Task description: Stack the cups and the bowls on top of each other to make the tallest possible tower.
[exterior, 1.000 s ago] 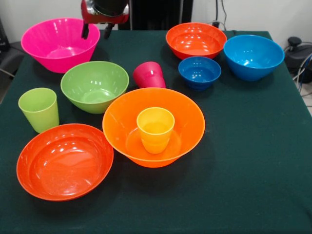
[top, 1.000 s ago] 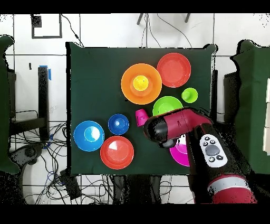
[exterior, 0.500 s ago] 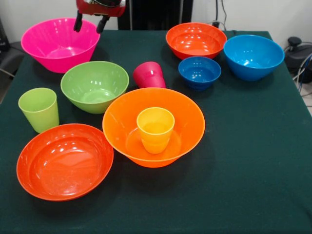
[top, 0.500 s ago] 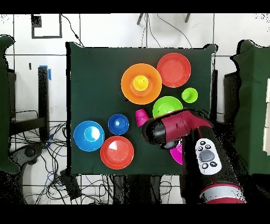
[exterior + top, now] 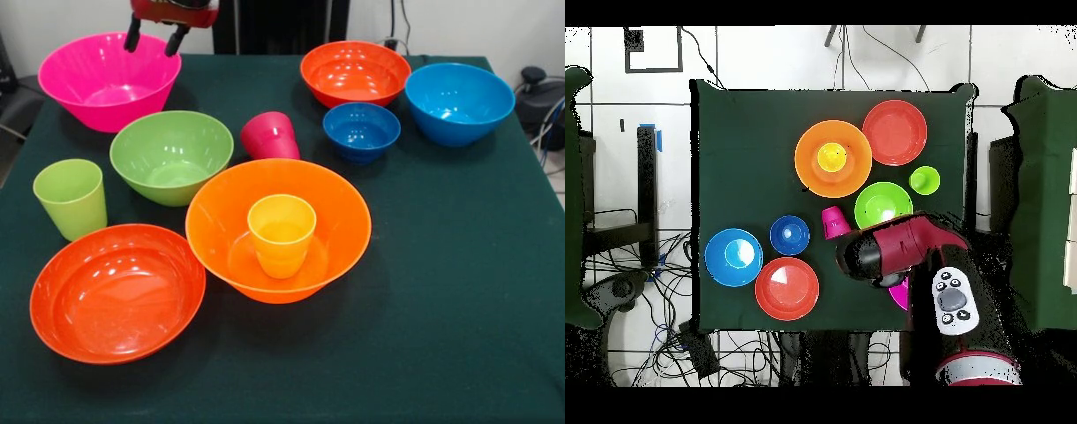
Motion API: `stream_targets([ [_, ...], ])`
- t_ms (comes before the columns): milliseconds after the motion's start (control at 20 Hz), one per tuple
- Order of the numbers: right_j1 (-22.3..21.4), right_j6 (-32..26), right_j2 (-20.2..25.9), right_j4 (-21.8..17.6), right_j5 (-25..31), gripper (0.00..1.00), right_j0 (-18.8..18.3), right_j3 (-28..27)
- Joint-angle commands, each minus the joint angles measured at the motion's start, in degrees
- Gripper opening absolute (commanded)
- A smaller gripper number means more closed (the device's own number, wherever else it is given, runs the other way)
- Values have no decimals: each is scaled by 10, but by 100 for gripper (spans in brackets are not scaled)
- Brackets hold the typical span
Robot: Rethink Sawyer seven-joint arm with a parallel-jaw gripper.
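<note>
We see our gripper (image 5: 154, 37), fingers spread and empty, hanging directly over the pink bowl's (image 5: 93, 88) near right rim.

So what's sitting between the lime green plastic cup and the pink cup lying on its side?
The glossy green plastic bowl sits between the lime green cup and the tipped pink cup, clearest in the front view.

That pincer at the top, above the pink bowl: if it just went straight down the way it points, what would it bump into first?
Most likely the big pink bowl. The pincer hangs open, tips pointing down over the bowl's near right rim. Depth is hard to judge, so it could land on the rim or just inside.
</note>
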Motion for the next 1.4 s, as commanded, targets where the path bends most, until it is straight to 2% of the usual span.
stream_targets([
  [50,33,193,-40,23,-42,100,35,-29],
  [400,38,206,-49,37,-51,100,36,-21],
  [900,36,180,-34,82,-25,100,22,-4],
  [1400,-7,94,0,157,10,100,-9,50],
])
